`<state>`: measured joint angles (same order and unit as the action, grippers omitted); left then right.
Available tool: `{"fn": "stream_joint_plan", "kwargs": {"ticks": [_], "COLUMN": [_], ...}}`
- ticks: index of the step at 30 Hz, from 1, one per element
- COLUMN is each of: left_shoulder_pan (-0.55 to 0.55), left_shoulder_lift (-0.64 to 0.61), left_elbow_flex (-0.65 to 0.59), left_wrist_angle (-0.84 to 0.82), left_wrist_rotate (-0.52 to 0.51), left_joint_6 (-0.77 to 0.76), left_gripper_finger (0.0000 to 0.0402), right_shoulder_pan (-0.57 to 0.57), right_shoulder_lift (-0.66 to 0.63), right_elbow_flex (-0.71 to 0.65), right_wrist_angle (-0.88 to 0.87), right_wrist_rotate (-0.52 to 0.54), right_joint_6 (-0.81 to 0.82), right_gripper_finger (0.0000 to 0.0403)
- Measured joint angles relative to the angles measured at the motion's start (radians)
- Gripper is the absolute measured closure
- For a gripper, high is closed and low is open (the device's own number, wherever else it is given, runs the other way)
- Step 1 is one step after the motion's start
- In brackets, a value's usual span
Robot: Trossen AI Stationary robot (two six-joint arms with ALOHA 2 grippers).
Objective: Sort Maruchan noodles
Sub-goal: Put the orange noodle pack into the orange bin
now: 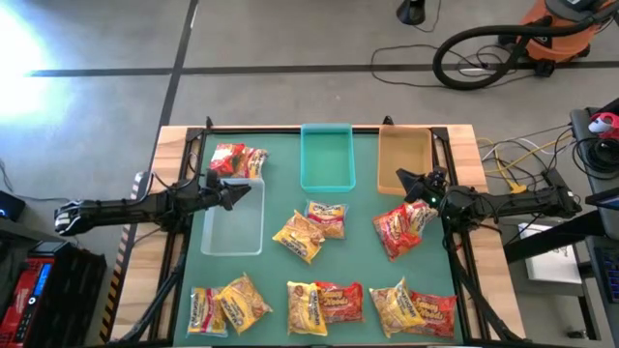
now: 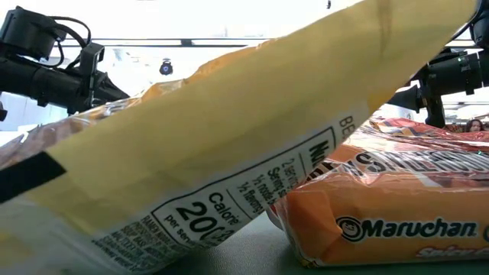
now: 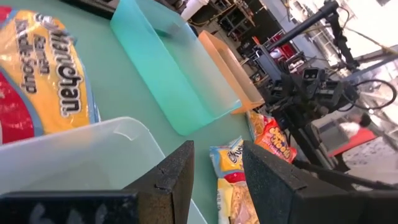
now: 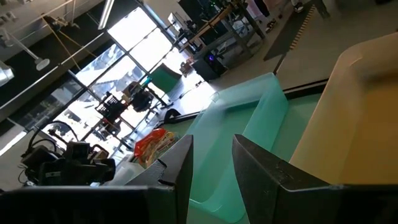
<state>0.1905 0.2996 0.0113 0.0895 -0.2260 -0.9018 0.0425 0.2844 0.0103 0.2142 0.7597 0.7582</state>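
Several Maruchan packets lie flat on the green mat. A red and a yellow one sit at the far left, yellow ones in the middle, red ones on the right, and a row runs along the near edge. My left gripper hovers open over the far end of the clear tray, holding nothing. My right gripper hovers open at the near end of the tan tray, also holding nothing.
A teal tray stands between the clear and tan trays at the far side. In the low view a yellow packet and an orange Maruchan packet fill the picture close to the camera. Bare mat shows mid-table.
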Motion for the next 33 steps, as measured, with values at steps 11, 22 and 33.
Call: {"fn": "stream_joint_plan", "kwargs": {"ticks": [11,22,33], "left_shoulder_pan": [0.001,0.000,0.001], "left_shoulder_lift": [0.001,0.001,0.006], "left_elbow_flex": [0.000,0.000,0.000], "left_wrist_angle": [0.049,0.164,0.164], "left_wrist_rotate": [-0.026,-0.009,0.022], "left_joint_6": [-0.004,0.047,0.060], "left_gripper_finger": [0.0283,0.0283,0.0283], "right_shoulder_pan": [0.000,0.000,0.000], "right_shoulder_lift": [0.000,0.000,0.000], "right_elbow_flex": [0.000,0.000,0.000], "right_wrist_angle": [0.000,0.000,0.000], "right_wrist_rotate": [0.000,0.000,0.000], "right_joint_6": [0.000,0.000,0.000], "right_gripper_finger": [0.0300,0.0300,0.0300]}}
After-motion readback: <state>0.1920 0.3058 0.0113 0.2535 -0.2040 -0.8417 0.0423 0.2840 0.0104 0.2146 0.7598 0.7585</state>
